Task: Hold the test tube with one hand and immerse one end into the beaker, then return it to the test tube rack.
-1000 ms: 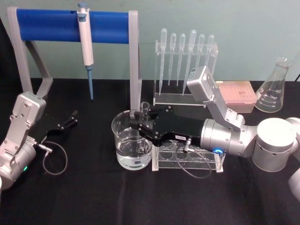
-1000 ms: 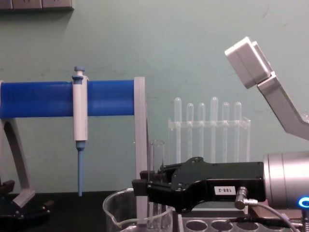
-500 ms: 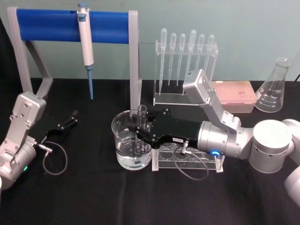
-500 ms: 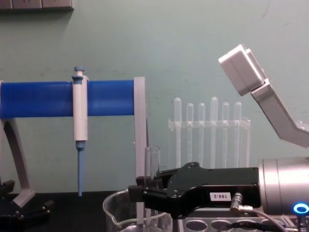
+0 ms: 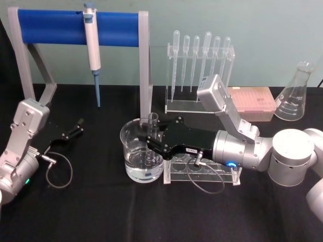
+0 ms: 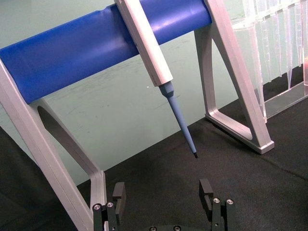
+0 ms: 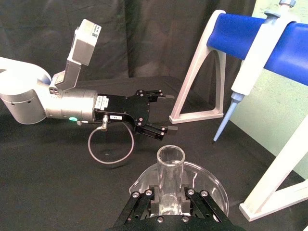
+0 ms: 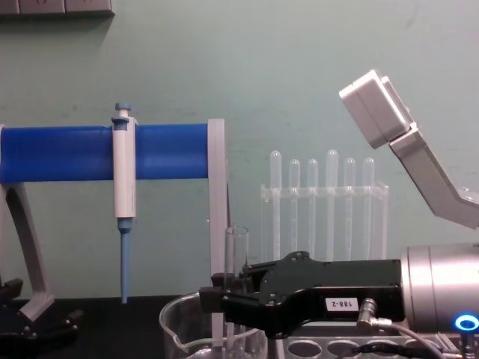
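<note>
Bench (image 5: 101,212), black cover. Noting from the near edge outward.

Left hand (image 5: 76,128) is lying idle at the left side of the bench, well apart from the glassware. Its two fingers (image 6: 119,193) are standing spread, with nothing between them.

The beaker (image 5: 128,146) is sitting near the middle of the bench and is holding clear liquid in its lower part. Just beside it, on its right, the clear test tube rack (image 5: 202,174) is standing with its round holes facing up.

Right hand (image 5: 150,135) is reaching in from the right, passing over the rack, with its fingertips above the beaker's rim. It is clamping the test tube (image 5: 152,121) about midway along its length. The tube is standing upright with its open end up, clear of the rim. Its lower end is hanging down inside the beaker and appears to be reaching the liquid; I cannot tell whether it is touching the bottom.

Behind the beaker, a white-and-blue pipettor (image 5: 92,45) is hanging tip down from a blue bar on a grey stand (image 5: 50,27). To the right of the stand, plastic pipettes (image 5: 202,60) are standing in a clear holder. A pink box (image 5: 255,101) and a conical flask (image 5: 294,96) are sitting at the far right.
</note>
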Robot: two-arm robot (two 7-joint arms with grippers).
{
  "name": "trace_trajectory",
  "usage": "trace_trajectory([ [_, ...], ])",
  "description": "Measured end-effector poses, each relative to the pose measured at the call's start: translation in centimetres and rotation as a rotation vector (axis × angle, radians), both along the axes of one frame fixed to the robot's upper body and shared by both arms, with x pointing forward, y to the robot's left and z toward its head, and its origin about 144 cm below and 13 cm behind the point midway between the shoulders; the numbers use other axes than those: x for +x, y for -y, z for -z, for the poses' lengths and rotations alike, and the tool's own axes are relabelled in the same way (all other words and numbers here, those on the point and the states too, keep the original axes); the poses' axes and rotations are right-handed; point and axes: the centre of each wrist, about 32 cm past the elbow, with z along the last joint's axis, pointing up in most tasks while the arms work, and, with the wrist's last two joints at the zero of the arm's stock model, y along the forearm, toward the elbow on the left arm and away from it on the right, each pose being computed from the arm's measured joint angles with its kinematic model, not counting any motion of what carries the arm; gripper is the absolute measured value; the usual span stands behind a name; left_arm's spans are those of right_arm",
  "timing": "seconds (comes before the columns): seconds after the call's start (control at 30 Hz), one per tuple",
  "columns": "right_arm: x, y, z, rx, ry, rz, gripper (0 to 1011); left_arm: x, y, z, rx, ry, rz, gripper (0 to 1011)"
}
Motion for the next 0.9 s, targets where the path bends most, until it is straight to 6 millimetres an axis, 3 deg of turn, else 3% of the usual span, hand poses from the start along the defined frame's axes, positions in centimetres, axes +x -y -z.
trace_trajectory([
  [0.9,0.00,0.00,-0.06,0.000,0.001,0.000,226,0.00,0.00,0.00,0.000,0.000,0.000,1000],
])
